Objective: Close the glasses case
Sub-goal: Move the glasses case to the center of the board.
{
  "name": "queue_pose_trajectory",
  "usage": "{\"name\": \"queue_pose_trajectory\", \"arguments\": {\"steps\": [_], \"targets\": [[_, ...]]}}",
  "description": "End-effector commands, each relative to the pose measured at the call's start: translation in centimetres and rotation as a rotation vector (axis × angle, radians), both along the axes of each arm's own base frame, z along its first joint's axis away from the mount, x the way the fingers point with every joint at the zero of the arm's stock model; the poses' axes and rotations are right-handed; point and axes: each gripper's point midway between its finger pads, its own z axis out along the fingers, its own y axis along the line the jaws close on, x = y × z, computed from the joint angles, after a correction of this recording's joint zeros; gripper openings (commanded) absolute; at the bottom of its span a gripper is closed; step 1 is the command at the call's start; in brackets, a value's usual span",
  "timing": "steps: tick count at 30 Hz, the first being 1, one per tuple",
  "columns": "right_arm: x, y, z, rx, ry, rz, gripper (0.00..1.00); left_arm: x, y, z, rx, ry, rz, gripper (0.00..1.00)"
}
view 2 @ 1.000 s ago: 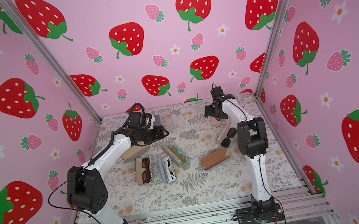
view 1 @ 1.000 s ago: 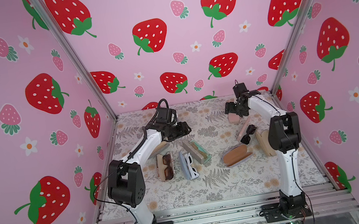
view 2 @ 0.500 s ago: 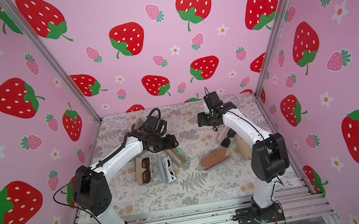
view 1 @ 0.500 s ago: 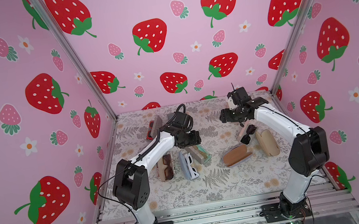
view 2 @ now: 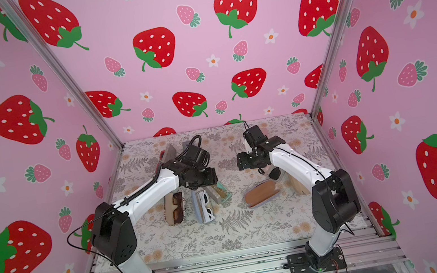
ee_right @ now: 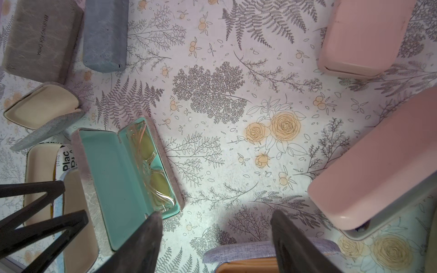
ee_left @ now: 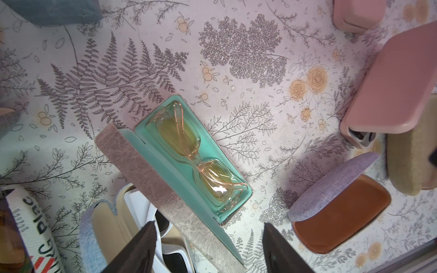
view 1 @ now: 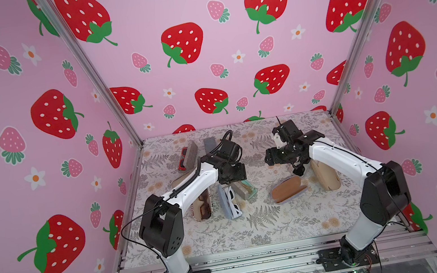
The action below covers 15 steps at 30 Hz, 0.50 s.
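The glasses case [ee_left: 151, 179] is grey outside and mint inside, and it lies open with yellow-tinted glasses [ee_left: 196, 160] in its tray. It shows in both top views [view 1: 245, 191] [view 2: 222, 193] and in the right wrist view [ee_right: 118, 179]. My left gripper [ee_left: 208, 248] hovers open above it, its fingers [ee_left: 137, 248] straddling one end of the raised lid without touching. It sits just behind the case in a top view [view 1: 230, 172]. My right gripper [ee_right: 217, 238] is open and empty beside the case, also seen in a top view [view 1: 270, 159].
A lavender case with brown lining [view 1: 289, 189] lies open to the right, next to a beige case [view 1: 326, 176] and pink cases [ee_right: 378, 165]. White sunglasses [view 1: 231, 202] and brown sunglasses [view 1: 203, 208] lie in open cases on the left. Grey cases [view 1: 189, 156] stand at the back.
Both arms have swung in from the back corners toward the middle. The left gripper now hangs over the mint case; the right gripper has come level with it, facing it.
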Motion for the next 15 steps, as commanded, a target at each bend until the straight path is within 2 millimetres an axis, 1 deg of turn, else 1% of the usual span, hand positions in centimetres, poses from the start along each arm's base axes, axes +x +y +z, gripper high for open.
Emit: {"name": "queue_pose_trajectory", "arguments": {"steps": [1, 5, 15], "targets": [[-0.8, 0.2, 0.4, 0.027, 0.008, 0.001, 0.74, 0.0, 0.6, -0.2, 0.014, -0.002, 0.052, 0.69], [-1.2, 0.2, 0.1, 0.031, 0.021, 0.001, 0.74, 0.1, 0.6, -1.0, 0.022, 0.012, 0.065, 0.66], [-1.5, 0.2, -0.9, 0.024, 0.051, 0.0, 0.74, 0.1, 0.8, -2.9, 0.049, 0.048, 0.091, 0.63]]}}
